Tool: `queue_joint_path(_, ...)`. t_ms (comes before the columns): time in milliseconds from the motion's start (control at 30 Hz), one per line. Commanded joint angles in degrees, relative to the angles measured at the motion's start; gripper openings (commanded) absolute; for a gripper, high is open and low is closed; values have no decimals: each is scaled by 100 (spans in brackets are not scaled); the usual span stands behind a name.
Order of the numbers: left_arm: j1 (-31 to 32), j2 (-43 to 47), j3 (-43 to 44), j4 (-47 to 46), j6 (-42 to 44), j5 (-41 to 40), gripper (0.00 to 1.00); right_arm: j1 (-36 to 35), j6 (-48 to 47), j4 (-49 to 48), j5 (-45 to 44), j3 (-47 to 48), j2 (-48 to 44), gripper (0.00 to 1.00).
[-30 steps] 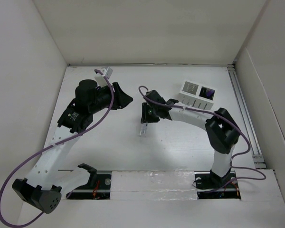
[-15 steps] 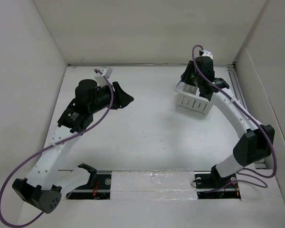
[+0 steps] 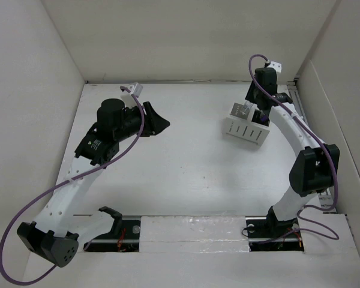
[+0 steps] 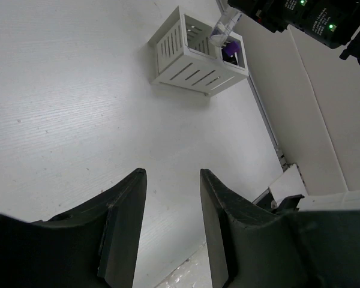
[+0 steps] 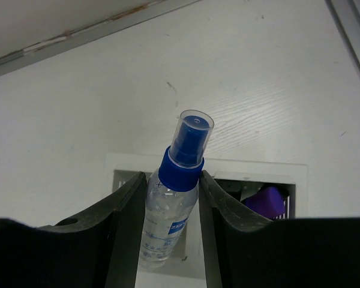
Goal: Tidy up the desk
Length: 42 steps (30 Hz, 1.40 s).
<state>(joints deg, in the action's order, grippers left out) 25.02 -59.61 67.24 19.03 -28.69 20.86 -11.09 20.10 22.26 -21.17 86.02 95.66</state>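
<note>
The desk [image 3: 186, 186] offers open white surface across its middle, from the front rail [image 3: 192, 217] to the back wall [image 3: 186, 42], with walls along the left and right edges too. Over the left half, the left fingers [image 4: 123, 228] are slightly parted and hold nothing. The organizer box [image 3: 246, 129] stands near the back right corner. Above it, the right fingers [image 5: 127, 222] clamp a blue-capped spray bottle [image 5: 171, 204]. A purple item [image 5: 265, 201] sits in the neighbouring compartment.
</note>
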Motion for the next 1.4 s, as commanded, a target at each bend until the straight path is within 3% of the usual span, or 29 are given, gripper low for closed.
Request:
queue_joint_path(0,-23,55,281,-224,-93,-56,37,37,-208,-433,-230,442,93,18)
queue_joint_path(267,-23,134,263,-198,-172,-162,37,-227,-357,-495,-555,126,217,22)
queue_joint_path(567,-23,178,228,-180,-234,-117,37,-507,-375,-363,-783,-146,173,41)
queue_joint_path(867,-23,257,175,-171,-199,-91,37,-631,-322,-196,-792,-357,-3,51)
queue_joint_path(1367,-23,231,245,-92,-67,-65,38,-841,-164,-117,-547,-463,-310,51)
